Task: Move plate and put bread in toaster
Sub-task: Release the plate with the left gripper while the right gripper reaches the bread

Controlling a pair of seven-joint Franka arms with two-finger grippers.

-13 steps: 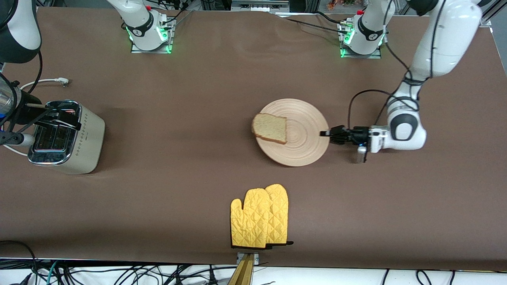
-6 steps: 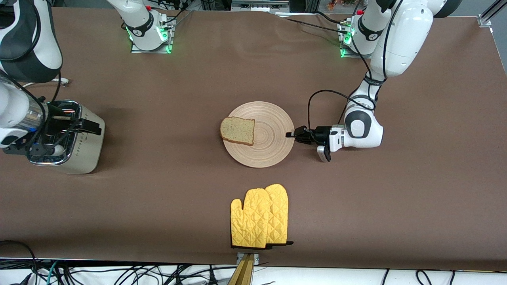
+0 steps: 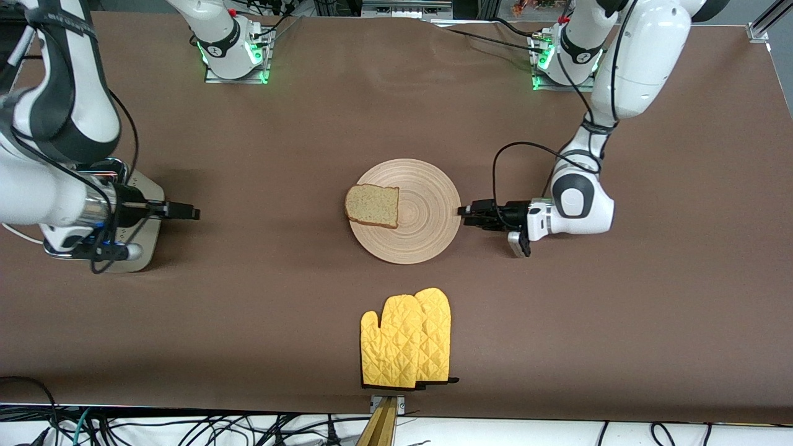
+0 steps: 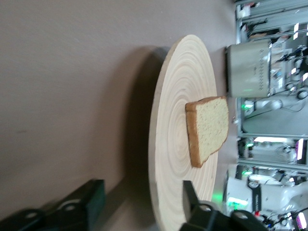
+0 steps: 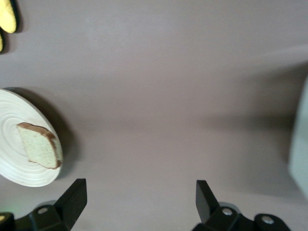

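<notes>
The plate lies flat at the middle of the tabletop, with the bread on it at the edge toward the right arm's end, its crust just overhanging the rim. Over the last second the plate has slid from nearer the left arm's end to this spot, and in the last half second it has stopped — so the move looks finished, in my judgement.

The left pincer has drawn back a little; it now sits released just beside the plate's rim, its fingers spread to either side of that rim in the left wrist view, gripping nothing.

The right pincer, released and empty, has swung out from over the toaster and now points toward the plate, over bare tabletop between the two. That reads as the start of the reach for the bread.

Room is good — nothing lies between toaster and plate. The yellow mitts lie nearer the camera, well apart from the plate.
</notes>
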